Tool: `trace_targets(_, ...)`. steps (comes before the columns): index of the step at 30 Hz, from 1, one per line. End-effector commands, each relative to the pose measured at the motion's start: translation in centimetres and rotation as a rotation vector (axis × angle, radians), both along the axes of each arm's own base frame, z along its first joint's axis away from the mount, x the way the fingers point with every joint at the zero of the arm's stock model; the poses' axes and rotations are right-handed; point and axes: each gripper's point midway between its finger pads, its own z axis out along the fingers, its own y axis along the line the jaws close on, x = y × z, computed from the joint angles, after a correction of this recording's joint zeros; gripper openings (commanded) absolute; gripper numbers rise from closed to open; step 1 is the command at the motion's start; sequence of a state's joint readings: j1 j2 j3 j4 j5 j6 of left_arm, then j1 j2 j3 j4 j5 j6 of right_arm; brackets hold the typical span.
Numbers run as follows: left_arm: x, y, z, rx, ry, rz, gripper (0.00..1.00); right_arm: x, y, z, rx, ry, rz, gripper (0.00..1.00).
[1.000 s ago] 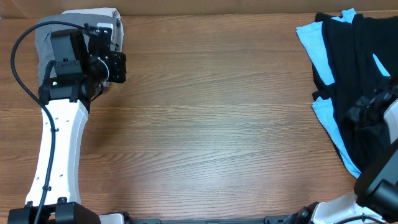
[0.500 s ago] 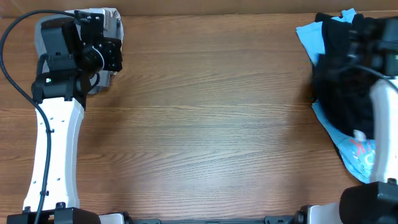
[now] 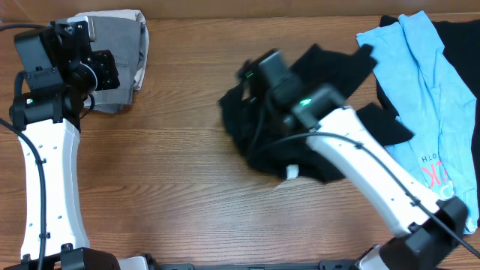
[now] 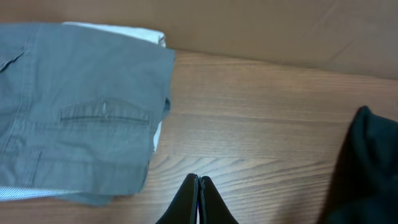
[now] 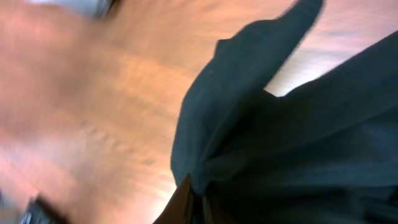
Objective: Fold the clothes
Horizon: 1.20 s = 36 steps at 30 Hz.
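A black garment [image 3: 319, 139] lies bunched and spread at the middle of the table. My right gripper [image 3: 261, 75] is shut on a fold of it near its left end; the right wrist view shows the dark cloth [image 5: 298, 124] pinched between the fingers [image 5: 196, 194], blurred. A light blue shirt [image 3: 427, 82] lies spread at the right. My left gripper [image 3: 105, 71] is shut and empty, next to the folded grey trousers [image 3: 124, 49] at the back left. The left wrist view shows the closed fingers [image 4: 198, 186] over bare wood, right of the trousers [image 4: 81, 106].
A white folded item [image 4: 118, 30] lies under the grey trousers. More black cloth [image 3: 459, 34] lies behind the blue shirt at the back right edge. The black garment's edge [image 4: 367, 168] shows at the right of the left wrist view.
My right arm swung from the far right to the table's middle, dragging the black garment off the pile and uncovering the blue shirt. My left arm drew back to the left.
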State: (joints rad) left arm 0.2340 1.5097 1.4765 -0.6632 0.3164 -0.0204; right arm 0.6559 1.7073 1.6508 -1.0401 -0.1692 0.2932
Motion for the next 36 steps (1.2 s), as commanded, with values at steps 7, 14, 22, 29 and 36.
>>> trace_targets(7,-0.1,0.5,0.7,0.023,-0.002,0.017,0.05,-1.4,2.6,0.6,0.030,0.010,0.023,0.55)
trace_targets(14,-0.7,-2.9,-1.3,0.045,0.071,-0.110,0.04,3.8,-8.4,2.6,-0.015,-0.007,-0.278,0.88)
trace_targets(22,1.1,-10.3,-8.7,0.101,0.214,-0.361,0.15,7.3,-19.6,-1.0,-0.117,0.079,-0.477,0.89)
trace_targets(29,5.8,-19.7,-13.4,0.159,0.103,-0.564,0.23,8.8,-22.7,-3.7,-0.143,0.134,-0.535,0.89)
trace_targets(36,9.1,-27.7,-18.8,0.277,0.090,-0.676,0.36,8.6,-24.8,-3.8,-0.144,0.155,-0.589,0.89)
